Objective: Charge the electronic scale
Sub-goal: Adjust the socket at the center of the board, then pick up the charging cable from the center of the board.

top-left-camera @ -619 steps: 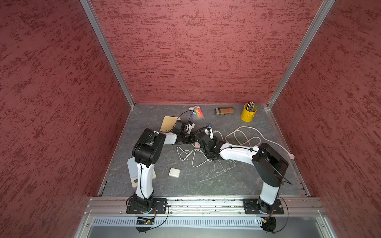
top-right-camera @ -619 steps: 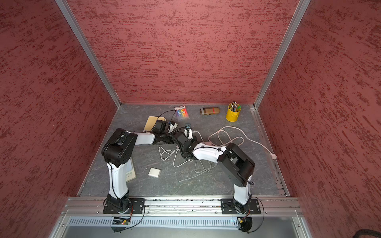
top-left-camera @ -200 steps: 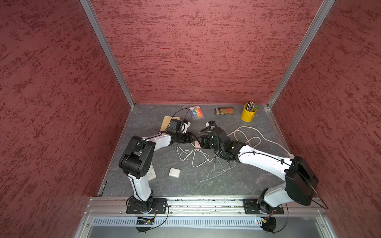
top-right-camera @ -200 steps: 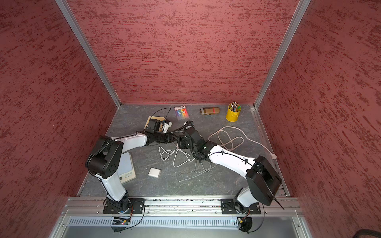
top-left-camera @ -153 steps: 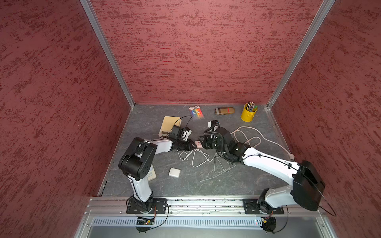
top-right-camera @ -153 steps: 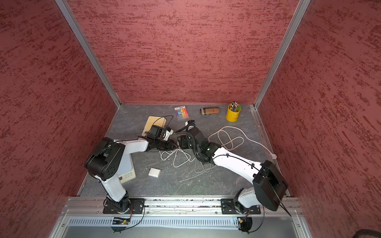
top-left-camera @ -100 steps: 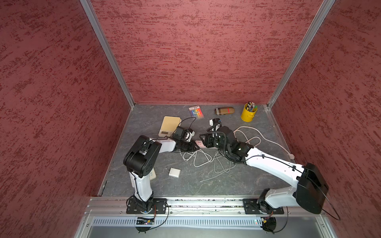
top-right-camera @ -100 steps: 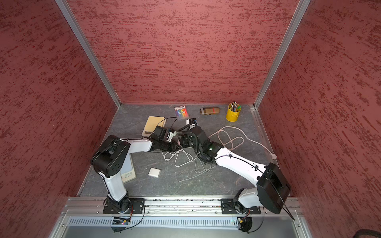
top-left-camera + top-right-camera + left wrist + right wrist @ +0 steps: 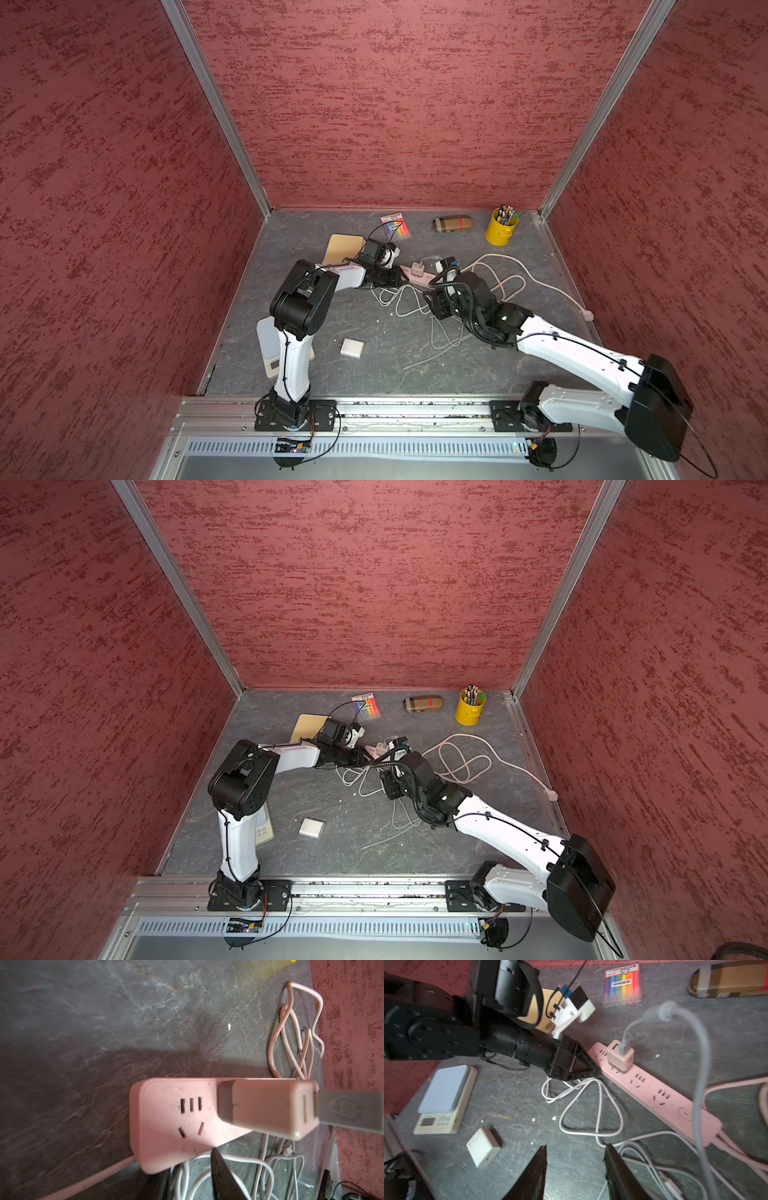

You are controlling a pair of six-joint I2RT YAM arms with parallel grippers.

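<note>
So the electronic scale (image 9: 444, 1093) sits by the left arm (image 9: 297, 357) base, well apart from both claws: right gripper (image 9: 576, 1147) hangs part-open and empty by the white cable (image 9: 591, 1105) loops, while left gripper (image 9: 583, 1068) is at the power strip (image 9: 654, 1093) end, can't tell how wide.

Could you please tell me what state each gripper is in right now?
Left gripper: at the end of the pink power strip; cannot tell whether it grips.
Right gripper: open, holding nothing.
</note>
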